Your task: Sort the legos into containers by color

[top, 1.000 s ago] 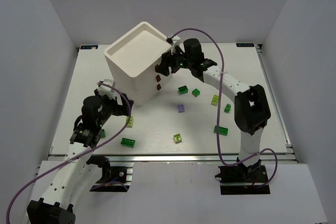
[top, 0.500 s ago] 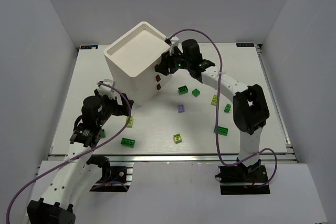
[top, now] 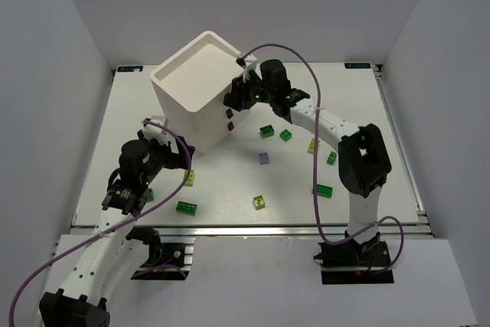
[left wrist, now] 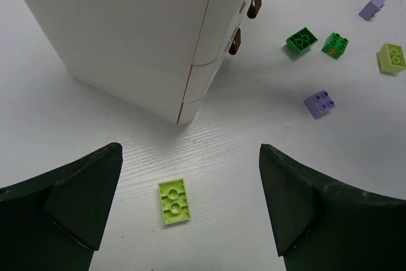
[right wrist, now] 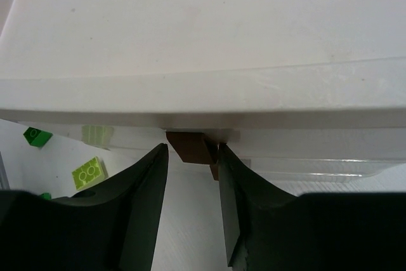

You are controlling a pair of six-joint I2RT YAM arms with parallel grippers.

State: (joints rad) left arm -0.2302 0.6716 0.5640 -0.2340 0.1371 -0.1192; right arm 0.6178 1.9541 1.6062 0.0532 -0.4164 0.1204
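L pincer (left wrist: 190, 157) hangs well above the table (left wrist: 273, 157), jaws wide apart, holding nothing. A yellow-green lego (left wrist: 174, 201) lies flat below the gap, just off the cabinet (left wrist: 127, 30) corner. R pincer (right wrist: 193, 150) is at the cabinet front, fingers either side of the top handle (right wrist: 189, 146) and v. close to it; can't tell if clamped. Other legos (top: 266, 131) lie scattered on the table, right of the cabinet.
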